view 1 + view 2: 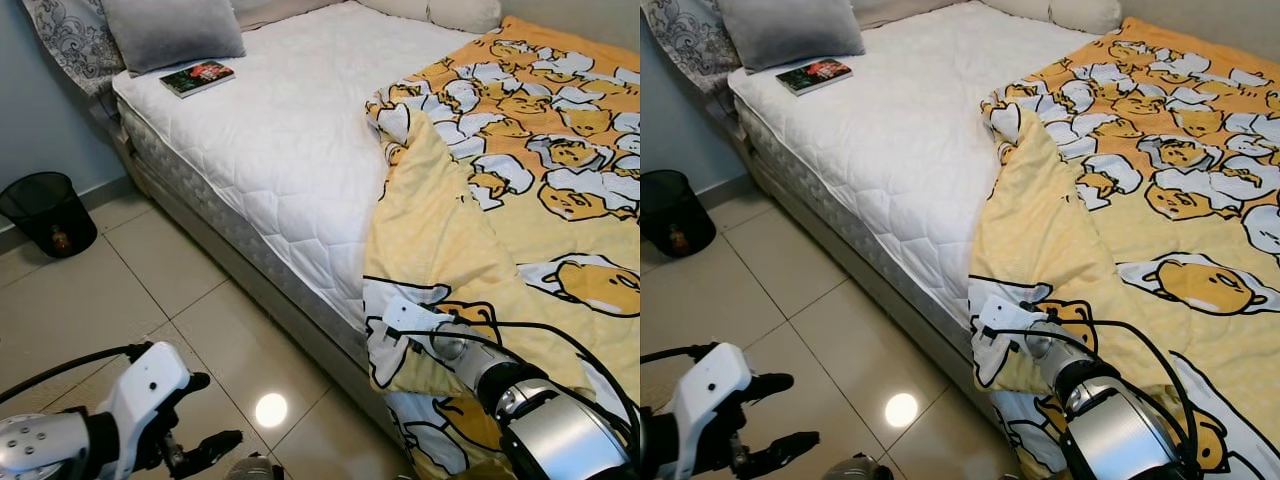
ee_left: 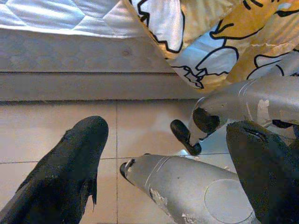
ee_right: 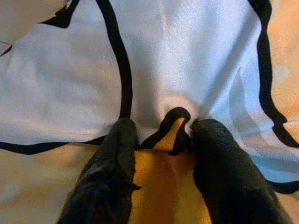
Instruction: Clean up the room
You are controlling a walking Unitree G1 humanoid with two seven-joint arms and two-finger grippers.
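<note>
- Now our right gripper [image 3: 161, 140] pinches a fold of the yellow cartoon blanket [image 1: 520, 180], draped over the bed [image 1: 290, 140] edge at four o'clock.
- Our left gripper [image 1: 205, 415], fingers apart, hangs idle at seven o'clock.
- Next, we judge, comes pulling the blanket flat.

White quilted mattress [image 1: 890, 130] on a low bed, yellow cartoon-print blanket [image 1: 1140, 200] draped over its edge, right gripper [image 1: 985, 335] at the blanket's hanging fold, fingers apparently hidden in cloth, left gripper [image 1: 775, 415] parted above beige floor tiles [image 1: 790, 300], small book [image 1: 814, 74] beside grey pillow [image 1: 790, 30], black mesh wastebasket [image 1: 670, 212] against the wall.
</note>
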